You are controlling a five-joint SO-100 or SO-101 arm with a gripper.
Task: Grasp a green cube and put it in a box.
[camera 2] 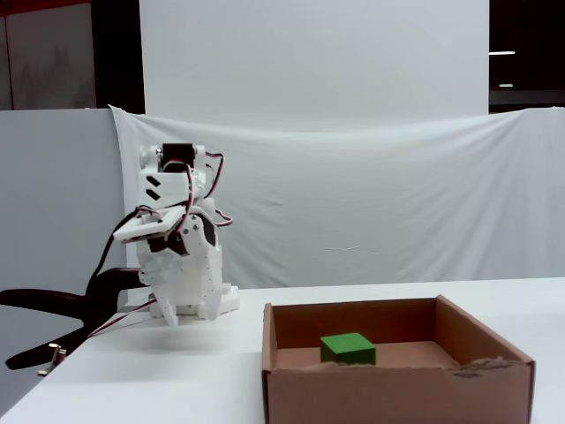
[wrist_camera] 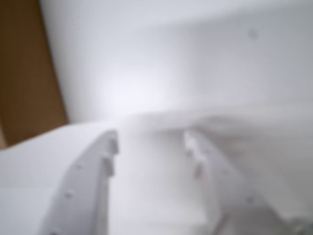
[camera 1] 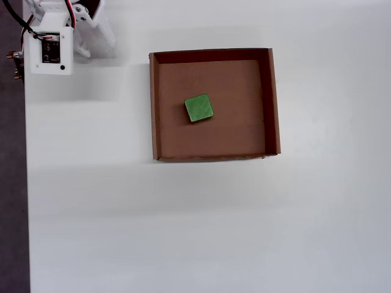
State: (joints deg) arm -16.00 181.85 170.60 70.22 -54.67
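Resting flat on the floor of the box (camera 1: 272,104), the green cube (camera 1: 199,108) sits a little left of centre in the overhead view, clear of all four walls and turned slightly off square to them. In the fixed view the cube (camera 2: 348,348) shows just above the front wall of the box (camera 2: 397,393), so it lies toward the middle of the floor, not against a side. Nothing else is in the box. Judged from this layout, the placing part of the task looks complete.

The arm (camera 2: 177,252) is folded back over its base at the far left of the tabletop (camera 1: 183,232), well apart from the box; this reads as a parked pose that leaves the work area open.

In the wrist view, the hand (wrist_camera: 151,142) is blurred but its two fingers stand spread, with a clear gap between them and nothing pinched. Behind them only white surface and a brown strip at the left edge are visible; what that strip is cannot be told.

Cables run from the arm toward a dark clamp (camera 2: 53,305) at the tabletop edge.
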